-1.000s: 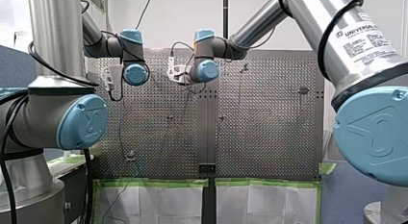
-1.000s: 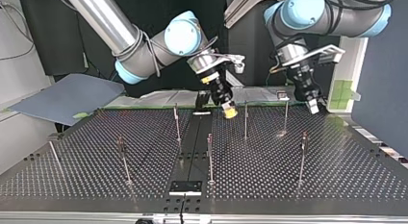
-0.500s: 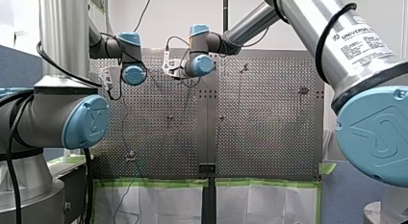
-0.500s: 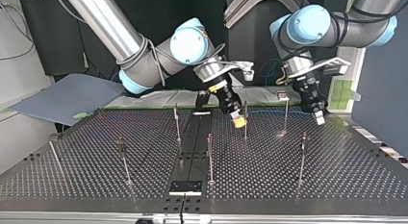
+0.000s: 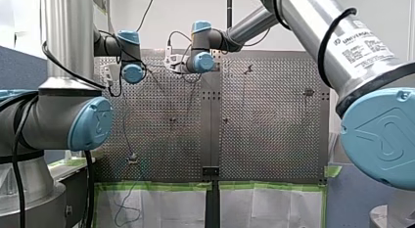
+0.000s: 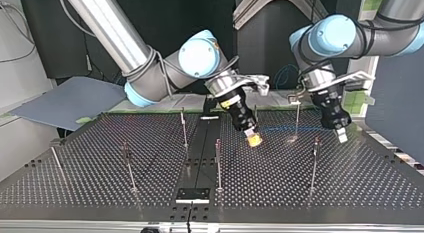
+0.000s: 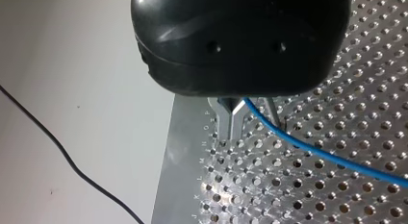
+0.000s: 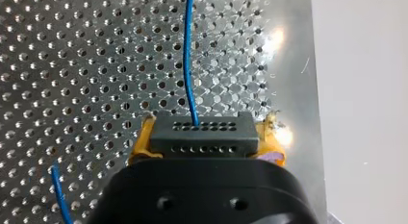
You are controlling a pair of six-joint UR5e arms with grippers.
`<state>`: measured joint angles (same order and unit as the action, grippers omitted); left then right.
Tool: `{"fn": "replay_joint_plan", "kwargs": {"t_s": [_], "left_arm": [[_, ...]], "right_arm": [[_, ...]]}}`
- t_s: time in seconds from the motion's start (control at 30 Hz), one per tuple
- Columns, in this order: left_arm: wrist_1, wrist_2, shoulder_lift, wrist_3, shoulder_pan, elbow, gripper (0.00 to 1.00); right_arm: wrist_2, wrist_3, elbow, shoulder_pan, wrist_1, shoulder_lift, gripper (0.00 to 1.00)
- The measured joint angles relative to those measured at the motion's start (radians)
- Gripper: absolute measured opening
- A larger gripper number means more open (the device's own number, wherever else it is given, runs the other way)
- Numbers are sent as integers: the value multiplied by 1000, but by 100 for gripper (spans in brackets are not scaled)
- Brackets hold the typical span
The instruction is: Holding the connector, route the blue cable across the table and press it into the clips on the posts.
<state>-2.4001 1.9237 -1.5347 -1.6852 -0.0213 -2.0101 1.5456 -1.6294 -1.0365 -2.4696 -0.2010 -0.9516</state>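
We think we are near the start. Our right end effector [image 6: 254,139] squeezes the connector [image 8: 202,135] between its yellow pads [image 8: 139,147]. The blue cable [image 8: 186,51] runs from it toward 3 o'clock in the top view, to our left end effector [image 7: 231,122], where it passes loosely between the open fingers. It hangs above the bench [image 6: 100,183]. No clip [image 6: 315,143] on the posts [image 6: 218,163] seems to hold it yet.

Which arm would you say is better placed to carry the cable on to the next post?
My right, probably: the right gripper is shut on the connector, blue cable leading out ahead; the left gripper meets only cable.
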Motion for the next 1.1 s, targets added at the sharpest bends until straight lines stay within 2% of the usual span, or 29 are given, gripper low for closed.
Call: {"fn": "replay_joint_plan", "kwargs": {"t_s": [0.43,0.73,1.1], "left_arm": [[34,-63,-62,-23,-40,29,0],[48,-105,-67,-40,-68,47,0],[75,-152,-120,-57,-97,75,0]], "right_arm": [[-5,0,101,4,1,47,0],[-5,0,110,9,1,77,0],[-3,0,112,19,-1,91,0]]}}
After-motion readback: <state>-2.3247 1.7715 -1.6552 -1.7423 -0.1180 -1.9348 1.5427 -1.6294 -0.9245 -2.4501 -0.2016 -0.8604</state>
